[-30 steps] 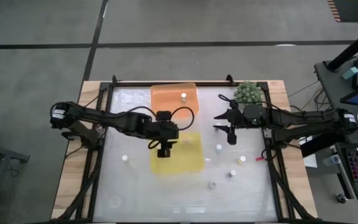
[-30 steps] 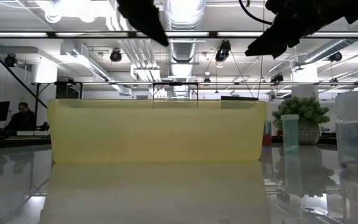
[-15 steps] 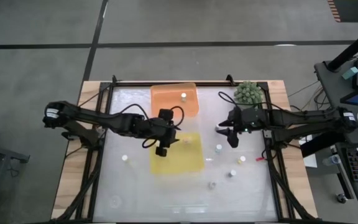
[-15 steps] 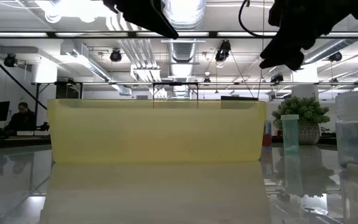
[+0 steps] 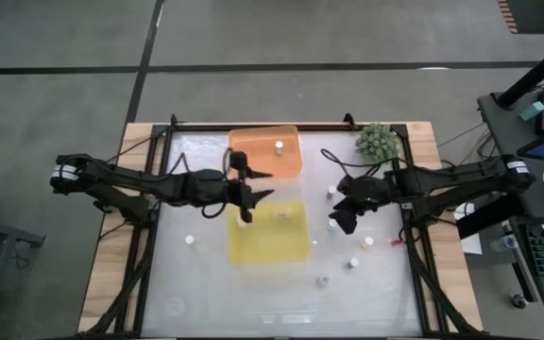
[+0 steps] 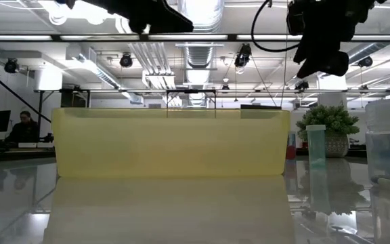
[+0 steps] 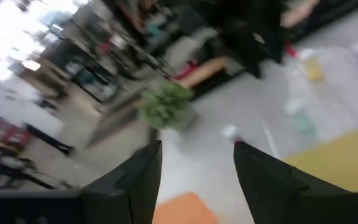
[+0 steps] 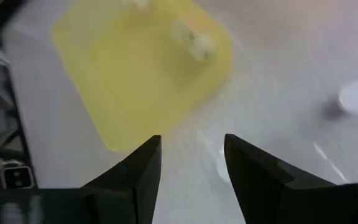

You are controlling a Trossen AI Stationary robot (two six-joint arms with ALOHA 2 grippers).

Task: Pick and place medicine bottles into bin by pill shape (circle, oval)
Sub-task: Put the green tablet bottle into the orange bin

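A glossy white worktop (image 5: 206,274) carries two bins. Both grippers' fingers are spread, empty: left gripper (image 5: 244,194) over the yellow bin (image 5: 267,244), right gripper (image 5: 340,219) beside it. Bottles binned: orange bin (image 5: 258,151) one (image 5: 279,146), yellow two (apparently); about five medicine bottles (image 5: 367,243) remain toward the right edge.

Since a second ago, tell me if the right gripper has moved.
Yes. In the high view the right gripper has shifted toward the yellow bin, away from the green plant.
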